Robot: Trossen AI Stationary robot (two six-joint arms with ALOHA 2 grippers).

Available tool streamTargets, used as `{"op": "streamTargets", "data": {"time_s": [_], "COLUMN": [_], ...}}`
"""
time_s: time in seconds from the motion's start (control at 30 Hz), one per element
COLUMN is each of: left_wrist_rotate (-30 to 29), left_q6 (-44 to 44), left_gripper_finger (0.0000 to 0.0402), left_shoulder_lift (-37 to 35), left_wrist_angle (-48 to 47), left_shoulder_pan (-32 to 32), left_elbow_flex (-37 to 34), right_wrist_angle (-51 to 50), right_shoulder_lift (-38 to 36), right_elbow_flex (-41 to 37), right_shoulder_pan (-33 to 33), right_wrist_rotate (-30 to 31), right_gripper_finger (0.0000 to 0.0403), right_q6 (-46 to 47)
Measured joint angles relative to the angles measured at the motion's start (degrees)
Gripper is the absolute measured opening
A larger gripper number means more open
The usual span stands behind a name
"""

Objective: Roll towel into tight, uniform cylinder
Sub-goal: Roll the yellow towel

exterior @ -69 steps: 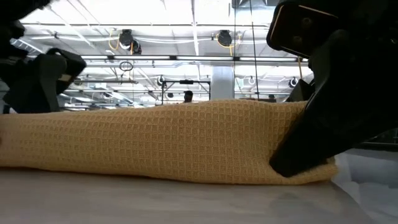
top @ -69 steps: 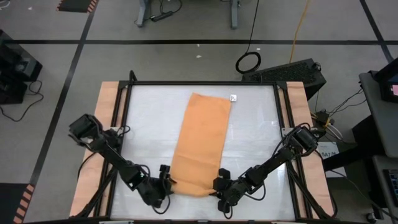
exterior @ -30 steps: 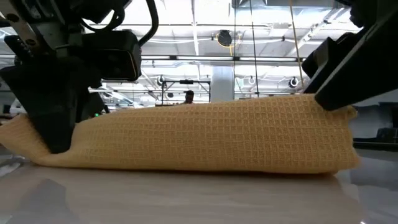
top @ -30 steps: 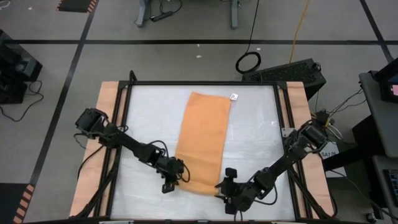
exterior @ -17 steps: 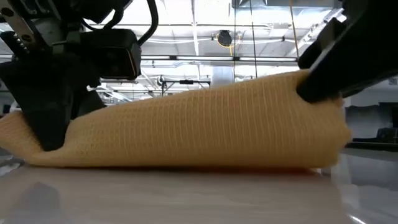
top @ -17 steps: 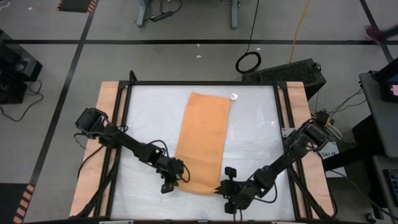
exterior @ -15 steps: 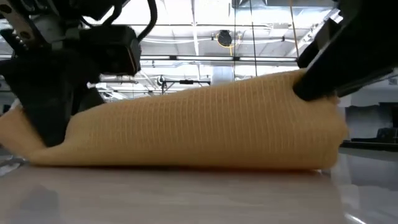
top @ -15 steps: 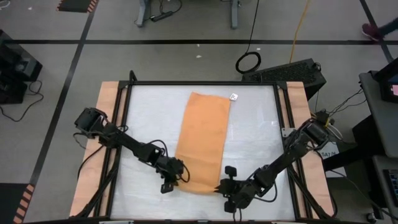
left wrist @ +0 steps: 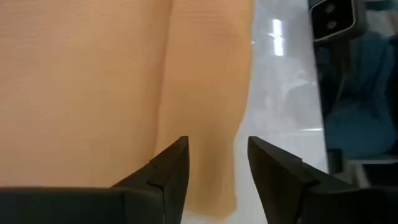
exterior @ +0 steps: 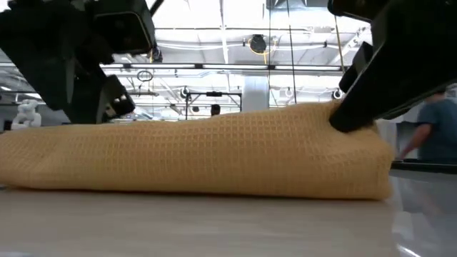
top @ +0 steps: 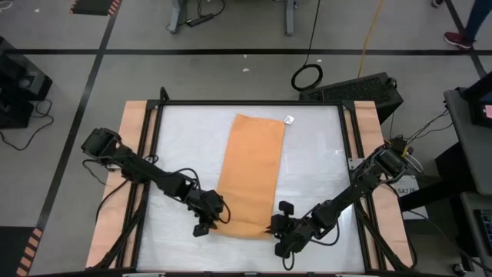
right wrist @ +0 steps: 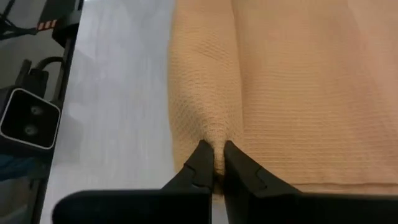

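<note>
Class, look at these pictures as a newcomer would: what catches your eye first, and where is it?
The long orange towel lies down the middle of the white table, its near end rolled up. At that roll's right end the right gripper pinches the cloth; at its left end the left gripper is open above the roll.

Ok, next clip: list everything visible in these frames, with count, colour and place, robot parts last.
towel: one, orange-tan, lengthwise along the table's middle, near end rolled over
tag: one, white, at the towel's far right corner
table: one, white top with wooden side strips
cable coil: one, black, on the floor beyond the table
person: one, blue top, in the room behind, low view
left gripper: one, dark, open, at the roll's left end
right gripper: one, dark, shut on the towel at the roll's right end
</note>
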Motion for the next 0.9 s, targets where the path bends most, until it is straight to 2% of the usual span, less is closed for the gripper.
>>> {"op": "streamTargets", "data": {"time_s": [0.1, 0.23, 0.47, 0.67, 0.9], "left_wrist_rotate": [-3.56, -12.31, -29.91, -47.4, -52.63], "left_q6": [1.38, 2.65, 1.38, 1.37, -4.59], "left_gripper_finger": [0.0171, 0.0171, 0.0171, 0.0171, 0.0171], "left_shoulder_lift": [-2.59, -4.39, -2.82, -0.17, 3.95], "left_wrist_angle": [-1.87, -1.44, -0.15, 8.02, 3.05], "left_shoulder_pan": [-0.18, -3.14, -15.0, -23.85, -26.17], "left_elbow_flex": [0.0, 0.02, 0.02, 0.04, 0.07], "right_wrist_angle": [-0.92, -3.12, -5.79, -4.87, -4.86], "right_shoulder_lift": [0.0, 0.0, 0.0, 0.0, 0.0], "right_elbow_flex": [0.0, 0.0, 0.02, 0.02, 0.02], "right_shoulder_pan": [0.01, -0.05, -0.05, -0.03, -0.03], "right_wrist_rotate": [-0.04, 0.15, 0.18, 0.18, -0.02], "right_gripper_finger": [0.0005, 0.0006, 0.0006, 0.0006, 0.0006], "right_q6": [1.15, 3.67, 8.77, 10.5, 10.51]}}
